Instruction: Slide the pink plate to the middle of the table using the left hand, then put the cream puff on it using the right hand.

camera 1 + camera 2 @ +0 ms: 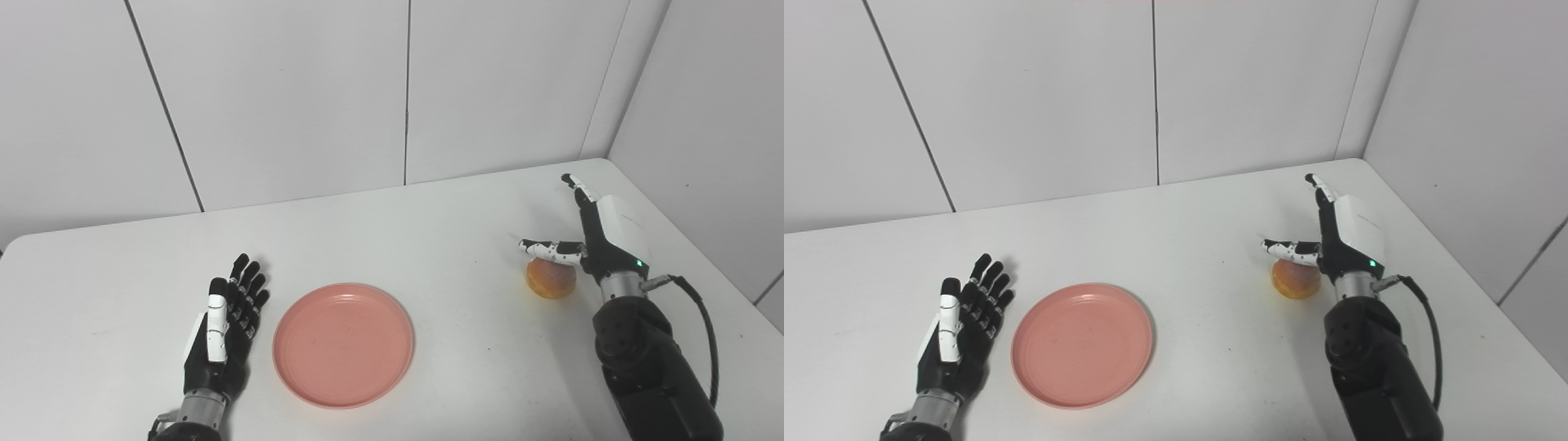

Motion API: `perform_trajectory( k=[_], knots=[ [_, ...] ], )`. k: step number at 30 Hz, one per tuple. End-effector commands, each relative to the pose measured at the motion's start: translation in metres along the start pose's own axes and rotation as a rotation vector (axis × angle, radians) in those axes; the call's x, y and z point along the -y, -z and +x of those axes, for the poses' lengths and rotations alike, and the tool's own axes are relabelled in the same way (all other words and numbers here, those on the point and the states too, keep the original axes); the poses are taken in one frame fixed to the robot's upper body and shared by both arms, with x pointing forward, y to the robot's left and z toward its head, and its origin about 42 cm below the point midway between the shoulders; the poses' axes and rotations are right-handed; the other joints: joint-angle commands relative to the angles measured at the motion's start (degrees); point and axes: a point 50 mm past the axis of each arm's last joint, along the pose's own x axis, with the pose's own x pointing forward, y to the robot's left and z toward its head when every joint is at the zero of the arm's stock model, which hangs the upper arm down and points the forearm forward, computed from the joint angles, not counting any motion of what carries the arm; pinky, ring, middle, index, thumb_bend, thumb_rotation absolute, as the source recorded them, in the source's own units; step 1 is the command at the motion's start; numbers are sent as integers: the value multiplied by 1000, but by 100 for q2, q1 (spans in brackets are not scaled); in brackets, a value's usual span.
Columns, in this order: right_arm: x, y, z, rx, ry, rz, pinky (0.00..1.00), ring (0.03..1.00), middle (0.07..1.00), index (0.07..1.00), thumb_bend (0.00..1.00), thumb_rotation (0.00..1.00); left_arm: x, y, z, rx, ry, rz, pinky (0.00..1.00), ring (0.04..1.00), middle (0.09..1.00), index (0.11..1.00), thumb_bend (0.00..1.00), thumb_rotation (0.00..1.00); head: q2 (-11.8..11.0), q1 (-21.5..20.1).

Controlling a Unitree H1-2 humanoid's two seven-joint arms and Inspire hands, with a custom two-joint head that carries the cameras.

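Reaching over the cream puff point(551, 278), the right hand point(603, 236) has its fingers point(579, 190) spread wide and pointing away from the robot, with the thumb point(548, 249) lying across the top of the pastry; nothing is gripped yet. The puff sits on the bench point(429, 220) on the right side, well apart from the pink plate point(343, 343), which lies empty near the front, roughly mid-bench and perhaps a little left of centre. The left hand point(223, 331) rests just beside the plate's left rim, fingers straight and together, holding nothing and not clearly touching the plate.

Several things could go wrong from here. A cream puff is soft, so a hard close would likely crush it or squeeze out filling, while too light a close could let it slip out on the way across. Since the thumb seems to sit on top instead of at the side, closing from this pose may push the pastry down or roll it toward the bench's right edge, not trap it. Whether the thumb is pressing on the puff or only hovering above it cannot be told. On release, a drop from too high could let the round puff roll off the shallow plate. The left hand, so close to the rim, could also nudge the plate if it moves.
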Motion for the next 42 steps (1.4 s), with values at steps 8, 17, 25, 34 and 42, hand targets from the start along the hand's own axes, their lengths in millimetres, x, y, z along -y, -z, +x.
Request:
perform_trajectory(
  k=[8, 17, 25, 34, 42],
  knots=[
    [29, -7, 12, -39, -119, -64, 709, 860, 877, 869, 952, 217, -12, 17, -17, -63, -16, -2, 1000, 993, 989, 974, 732, 1000, 13, -11],
    [26, -10, 9, -83, -260, -137, 695, 874, 901, 877, 1000, 344, -10, 16, -18, -59, -17, 1, 1000, 995, 989, 973, 742, 1000, 39, -5],
    [21, -9, 6, -75, -317, -215, 437, 612, 704, 828, 970, 225, -11, 14, -19, -56, -14, 1, 1000, 997, 990, 973, 755, 996, 54, -9],
    [20, -5, 9, -69, -294, -176, 195, 294, 491, 671, 597, 3, -9, 11, -19, -54, -15, -5, 1000, 997, 991, 976, 748, 1000, 72, -40],
    [21, -6, 6, -64, -135, -182, 236, 339, 457, 536, 512, 0, -7, 11, -19, -59, -11, -16, 1000, 1000, 994, 980, 776, 981, 100, -2]
  ],
)
